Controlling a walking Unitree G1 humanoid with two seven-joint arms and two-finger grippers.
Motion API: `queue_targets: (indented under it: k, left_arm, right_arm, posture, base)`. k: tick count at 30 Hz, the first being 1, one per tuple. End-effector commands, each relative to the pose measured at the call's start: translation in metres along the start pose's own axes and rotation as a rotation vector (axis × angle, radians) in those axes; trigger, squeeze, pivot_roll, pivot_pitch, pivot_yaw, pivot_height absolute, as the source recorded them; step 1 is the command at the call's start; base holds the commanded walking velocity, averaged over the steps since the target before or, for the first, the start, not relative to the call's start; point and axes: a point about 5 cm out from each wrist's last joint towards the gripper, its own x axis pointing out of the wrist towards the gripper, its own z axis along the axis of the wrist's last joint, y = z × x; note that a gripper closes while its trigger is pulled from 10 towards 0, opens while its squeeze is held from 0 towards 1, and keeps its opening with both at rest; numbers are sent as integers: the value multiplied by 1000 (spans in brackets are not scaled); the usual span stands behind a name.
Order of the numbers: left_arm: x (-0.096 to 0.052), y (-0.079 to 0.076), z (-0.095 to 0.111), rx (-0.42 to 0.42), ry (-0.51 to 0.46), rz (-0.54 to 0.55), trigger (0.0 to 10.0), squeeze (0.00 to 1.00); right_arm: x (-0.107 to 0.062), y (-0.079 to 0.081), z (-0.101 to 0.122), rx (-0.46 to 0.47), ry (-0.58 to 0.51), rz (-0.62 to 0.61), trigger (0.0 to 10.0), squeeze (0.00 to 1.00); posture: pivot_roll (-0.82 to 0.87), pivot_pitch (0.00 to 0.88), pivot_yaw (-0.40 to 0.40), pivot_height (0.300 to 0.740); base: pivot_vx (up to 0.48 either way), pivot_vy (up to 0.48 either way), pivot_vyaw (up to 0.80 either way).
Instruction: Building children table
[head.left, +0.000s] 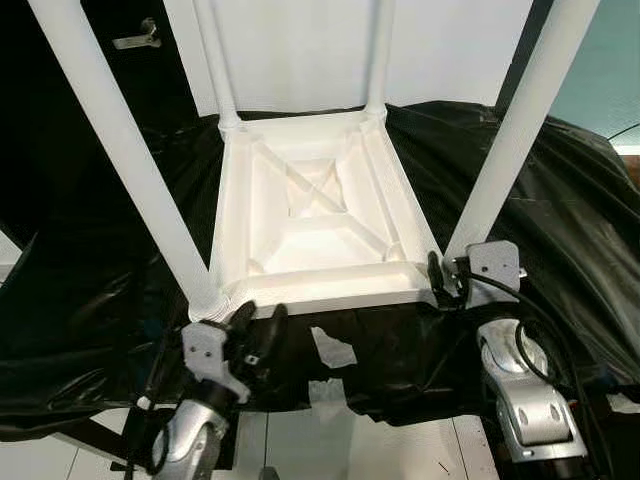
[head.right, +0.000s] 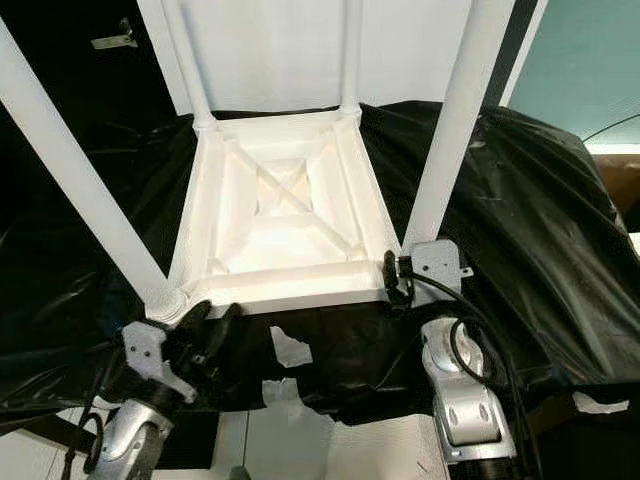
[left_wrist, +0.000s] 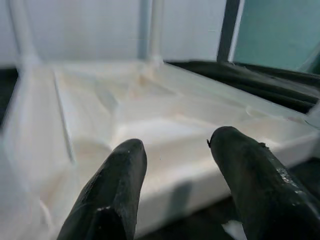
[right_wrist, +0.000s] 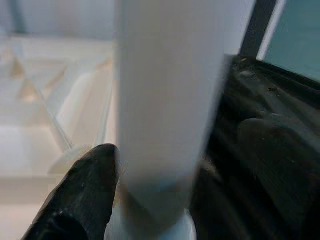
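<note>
White kids' table (head.left: 320, 205) upside down on black sheet (head.left: 560, 200), 4 legs up. Right gripper (head.left: 440, 283) clamped round near-right leg (head.left: 510, 140) at base. Left gripper (head.left: 258, 328) spread apart, just off near edge by near-left leg (head.left: 130, 150).

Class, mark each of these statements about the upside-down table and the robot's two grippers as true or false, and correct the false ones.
1. The white plastic children's table lies upside down. True.
2. It rests on a red cloth. False: on black plastic sheeting.
3. The right gripper has its fingers around the near right white table leg. True.
4. The left gripper grips a leg. False: its fingers are open, facing the table's edge.
5. Only two legs are fitted. False: four stand up.
</note>
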Motion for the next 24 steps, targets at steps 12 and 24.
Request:
queue_targets:
  k: [12,24]
  left_arm:
    - [-48,31,-8,136,59,347,10000,0]
    - [-53,58,2,322,21,573,10000,0]
  right_arm:
    - [-46,-18,-6,-38,93,-5,10000,0]
    - [-37,-9,-5,-181,58,139,10000,0]
  posture:
    - [12,0,18,740]
    - [40,0,-25,740]
  base:
    - [0,0,0]
    - [0,0,0]
